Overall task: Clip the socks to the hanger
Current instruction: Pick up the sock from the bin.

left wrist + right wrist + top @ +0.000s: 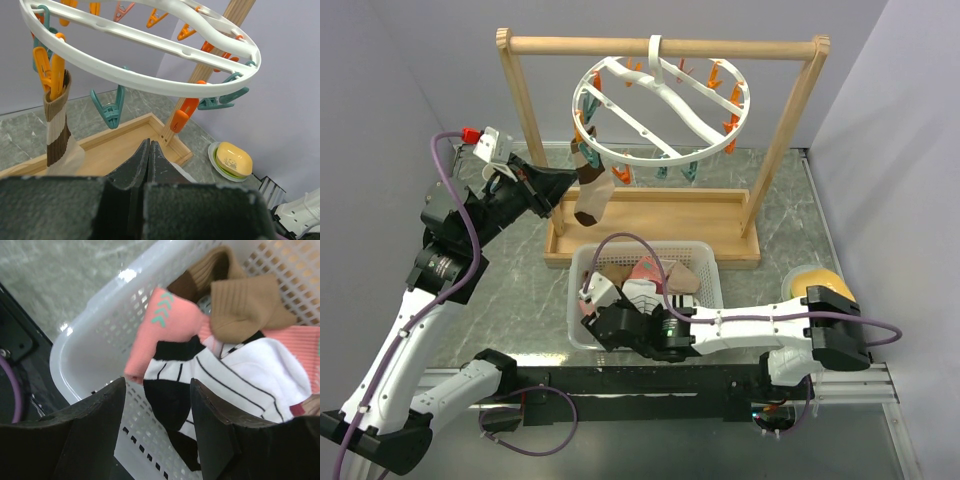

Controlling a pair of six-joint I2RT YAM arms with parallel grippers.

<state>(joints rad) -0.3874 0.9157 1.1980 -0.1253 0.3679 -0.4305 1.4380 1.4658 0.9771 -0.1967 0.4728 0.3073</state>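
While L gripper sits w/ fingers pressed together and nothing between them, it hangs just left of the brown-and-cream striped sock, tips aimed over the wooden frame's base tray, not touching the sock. That sock is clipped by an orange peg at the near-left rim of the hanger, toe dangling well above the tray. Hanger is hooked on the frame's top bar, frame standing at mid far edge of the table. Other pegs in view, orange + teal, carry nothing. R gripper has fingers spread, nothing pinched, hovering over the near-left corner of the white basket, which sits at mid near edge of the table. Rest of the socks are piled in the basket: pink sock, tan sock, black-and-white striped sock closest to the R tips. Yellow bowl on a green dish near the right edge of the table.
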